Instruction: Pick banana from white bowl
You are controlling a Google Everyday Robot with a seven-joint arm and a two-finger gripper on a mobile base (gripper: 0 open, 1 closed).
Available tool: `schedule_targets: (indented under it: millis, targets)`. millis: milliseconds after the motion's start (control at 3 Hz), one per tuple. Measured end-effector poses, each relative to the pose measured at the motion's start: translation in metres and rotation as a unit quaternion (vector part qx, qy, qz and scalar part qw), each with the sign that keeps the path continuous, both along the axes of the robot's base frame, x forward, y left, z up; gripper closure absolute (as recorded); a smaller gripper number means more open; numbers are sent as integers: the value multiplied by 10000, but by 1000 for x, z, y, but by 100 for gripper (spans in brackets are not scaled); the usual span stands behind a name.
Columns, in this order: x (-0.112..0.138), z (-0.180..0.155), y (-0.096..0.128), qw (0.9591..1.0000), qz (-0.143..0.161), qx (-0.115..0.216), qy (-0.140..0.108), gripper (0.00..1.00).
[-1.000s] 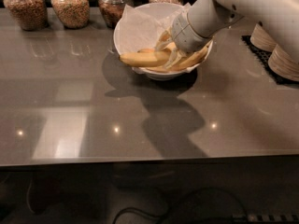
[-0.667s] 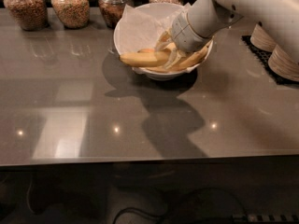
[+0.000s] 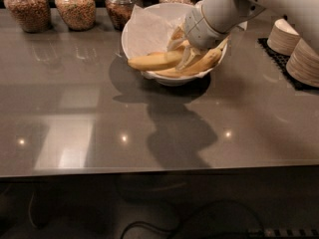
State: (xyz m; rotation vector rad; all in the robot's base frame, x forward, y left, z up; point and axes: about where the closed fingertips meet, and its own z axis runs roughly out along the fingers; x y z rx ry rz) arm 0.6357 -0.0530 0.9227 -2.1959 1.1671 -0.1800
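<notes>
The white bowl [image 3: 130,29], lined with crinkled white paper, stands at the back middle of the grey table. The long pale-yellow banana [image 3: 152,61] lies across its front, with its left end sticking out over the rim. A deeper-yellow banana [image 3: 207,61] lies beside it on the right. My gripper [image 3: 183,54] reaches down from the upper right into the bowl, at the right end of the pale banana. The white wrist hides the bowl's right side.
Several glass jars of grains [image 3: 76,6] line the back edge to the left of the bowl. Stacked beige dishes [image 3: 304,61] sit on a black mat [image 3: 269,46] at the right. The table's front edge [image 3: 149,171] runs across the lower part of the view.
</notes>
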Motion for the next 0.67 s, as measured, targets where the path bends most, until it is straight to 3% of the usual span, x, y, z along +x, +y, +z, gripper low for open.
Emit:
schedule_targets:
  millis: [333,667]
  targets:
    - [-8,24,-18,9992,-178,330,152,100]
    - [-32,53,-38,9952,-276,826,440,100]
